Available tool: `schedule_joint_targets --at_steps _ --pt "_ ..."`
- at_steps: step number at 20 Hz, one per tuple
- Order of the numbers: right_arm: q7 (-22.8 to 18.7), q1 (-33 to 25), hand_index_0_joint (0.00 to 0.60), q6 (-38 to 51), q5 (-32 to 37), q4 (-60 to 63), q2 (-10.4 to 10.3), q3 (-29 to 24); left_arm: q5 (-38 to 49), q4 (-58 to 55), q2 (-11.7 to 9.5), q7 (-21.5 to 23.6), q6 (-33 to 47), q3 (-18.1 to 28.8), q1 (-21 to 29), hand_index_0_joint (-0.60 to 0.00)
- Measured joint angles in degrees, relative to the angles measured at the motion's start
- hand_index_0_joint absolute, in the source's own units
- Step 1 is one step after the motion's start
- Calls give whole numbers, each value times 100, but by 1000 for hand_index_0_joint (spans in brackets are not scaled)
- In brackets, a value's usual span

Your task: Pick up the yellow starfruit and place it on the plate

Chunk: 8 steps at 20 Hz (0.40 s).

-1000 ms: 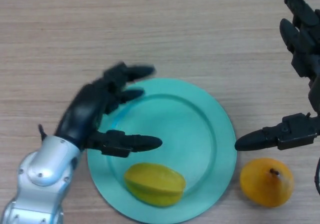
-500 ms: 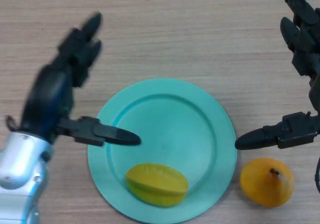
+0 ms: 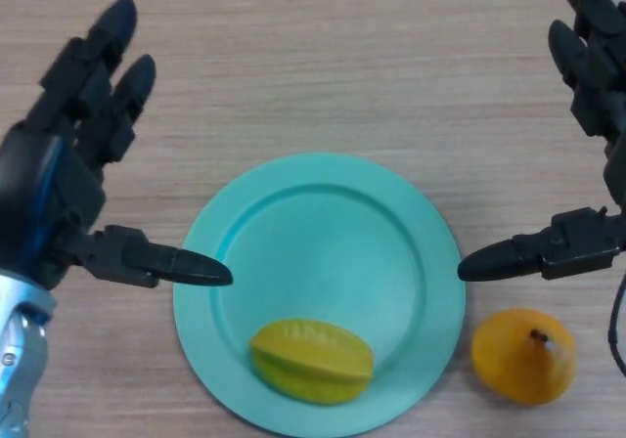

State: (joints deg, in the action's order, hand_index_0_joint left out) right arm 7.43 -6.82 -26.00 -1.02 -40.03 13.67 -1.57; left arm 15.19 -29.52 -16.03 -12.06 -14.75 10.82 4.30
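Both hands hang over the table with their fingers spread and nothing between them. On the left side of the frame, the left hand (image 3: pixel 44 179) has its fingers stretched toward the upper left corner, and its thumb juts to the right, the tip reaching just up to the left rim of the plate (image 3: pixel 430 262). On the right side of the frame, the right hand (image 3: pixel 597 115) mirrors it: fingers straight along the upper right edge, thumb pointing left with its tip next to the right rim of the plate. Neither hand holds anything.

Between them, in the lower middle of the frame, sits the round teal plate on the pale wooden table (image 3: pixel 313 57). On the plate lies the yellow starfruit (image 3: pixel 312 361), resting on its side in the lower part of the dish, close to the bottom rim, with its ridges running left to right. It is apart from both hands.

At the lower right of the frame an orange fruit (image 3: pixel 522 354) with a small dark stem rests on the table just beside the plate, below the right thumb and not touching it.
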Motion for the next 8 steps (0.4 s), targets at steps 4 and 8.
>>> schedule_joint_targets --at_steps 4,8 --pt "-4 16 0 21 -2 138 -4 24 206 -9 -81 1 -5 160 -9 0" --pt "-5 59 0 21 -1 103 -6 25 190 -124 -79 -165 -90 161 -244 0"
